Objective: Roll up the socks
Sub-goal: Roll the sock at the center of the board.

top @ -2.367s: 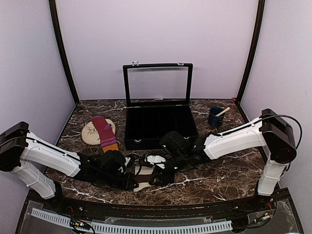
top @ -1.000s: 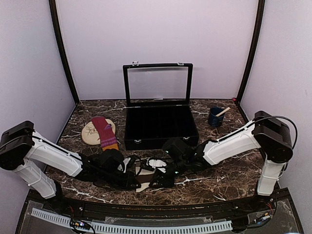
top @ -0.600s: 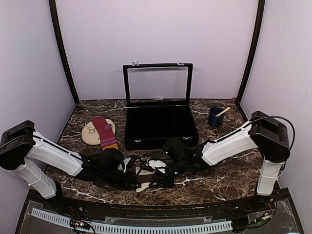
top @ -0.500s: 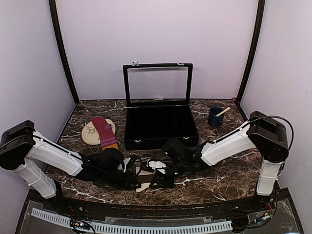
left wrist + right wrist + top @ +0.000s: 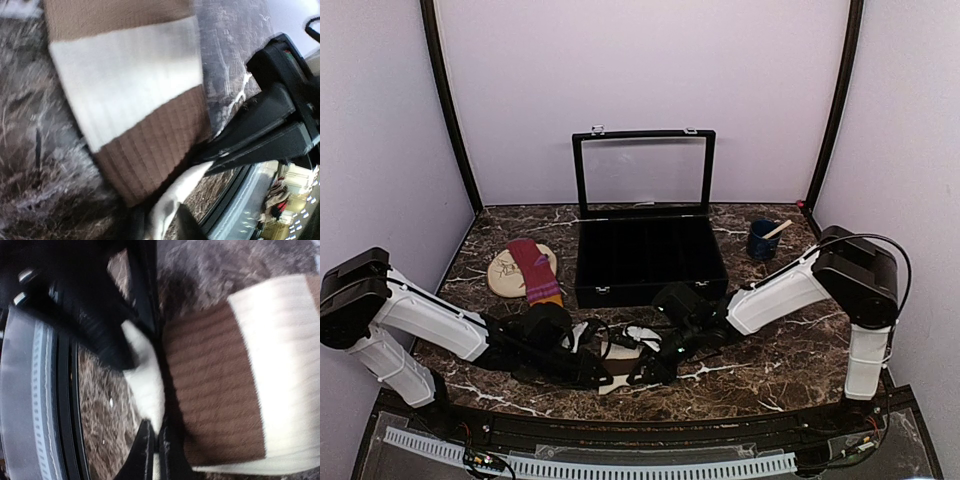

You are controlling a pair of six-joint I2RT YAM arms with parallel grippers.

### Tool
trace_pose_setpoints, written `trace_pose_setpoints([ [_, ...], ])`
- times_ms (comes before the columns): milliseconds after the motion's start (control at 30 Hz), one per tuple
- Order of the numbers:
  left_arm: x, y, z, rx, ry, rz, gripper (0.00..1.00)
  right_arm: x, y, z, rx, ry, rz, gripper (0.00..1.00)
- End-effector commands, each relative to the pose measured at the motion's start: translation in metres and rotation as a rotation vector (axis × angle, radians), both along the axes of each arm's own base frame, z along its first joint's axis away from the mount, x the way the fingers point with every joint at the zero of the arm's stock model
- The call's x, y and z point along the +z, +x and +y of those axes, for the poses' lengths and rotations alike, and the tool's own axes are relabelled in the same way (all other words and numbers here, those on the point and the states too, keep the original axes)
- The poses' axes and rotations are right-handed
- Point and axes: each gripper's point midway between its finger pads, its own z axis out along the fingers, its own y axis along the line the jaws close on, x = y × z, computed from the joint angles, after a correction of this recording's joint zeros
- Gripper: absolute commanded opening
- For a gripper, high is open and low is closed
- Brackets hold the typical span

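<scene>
Top view: the cream-and-brown sock (image 5: 618,380) lies on the marble table (image 5: 770,360) near the front edge. The left gripper (image 5: 592,358) and the right gripper (image 5: 650,362) meet over it, and their jaws cannot be read from here. The maroon sock (image 5: 533,268) lies well apart at the far left, draped across the tan oval mat (image 5: 503,272), with nothing touching it.

Left wrist view: a brown band and a cream band fill the frame. One pale corner is lifted and runs between the left fingers (image 5: 186,227), which stand slightly apart. They have let go of it. The other arm's black fingers close in on that same corner from the right.

Right wrist view: the right fingers (image 5: 142,452) are clenched on the thin cream edge, which is turned up off the brown band.

The roll looks barely begun. The right pinch should probably carry the edge low and straight over the brown band so the fold lands square. The left should either stay open or press the sock's body flat, because two pulls on one corner would likely twist or drag the sock
</scene>
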Motion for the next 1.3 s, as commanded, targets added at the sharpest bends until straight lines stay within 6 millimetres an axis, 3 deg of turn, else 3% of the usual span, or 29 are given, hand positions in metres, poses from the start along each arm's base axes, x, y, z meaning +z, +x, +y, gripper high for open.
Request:
trace_pose_setpoints([
  [0, -0.014, 0.002, 0.023, 0.056, 0.074, -0.016, 0.42, -0.014, -0.005, -0.009, -0.035, -0.088, 0.126, 0.00],
  [100, -0.005, 0.011, 0.029, 0.096, 0.066, -0.074, 0.56, -0.013, -0.003, -0.010, -0.065, -0.106, 0.187, 0.00],
  [200, 0.005, 0.018, 0.034, 0.123, 0.057, -0.140, 0.63, -0.011, -0.001, -0.009, -0.090, -0.117, 0.220, 0.00],
  [367, 0.023, 0.026, 0.036, 0.094, 0.086, -0.270, 0.63, -0.008, 0.006, -0.007, -0.102, -0.114, 0.220, 0.00],
  [467, 0.033, 0.027, 0.034, 0.053, 0.148, -0.370, 0.60, -0.003, 0.009, -0.005, -0.186, -0.151, 0.329, 0.00],
  [633, 0.051, 0.020, 0.019, -0.046, 0.247, -0.542, 0.52, -0.001, 0.012, -0.003, -0.216, -0.181, 0.370, 0.00],
  [800, 0.062, 0.012, 0.001, -0.153, 0.344, -0.671, 0.51, 0.001, 0.014, -0.002, -0.233, -0.199, 0.407, 0.00],
  [1033, 0.040, -0.005, -0.015, -0.346, 0.539, -0.762, 0.51, -0.001, 0.010, -0.006, -0.242, -0.209, 0.455, 0.00],
  [1267, 0.029, -0.001, -0.012, -0.382, 0.675, -0.837, 0.51, -0.002, 0.006, -0.010, -0.240, -0.216, 0.483, 0.00],
])
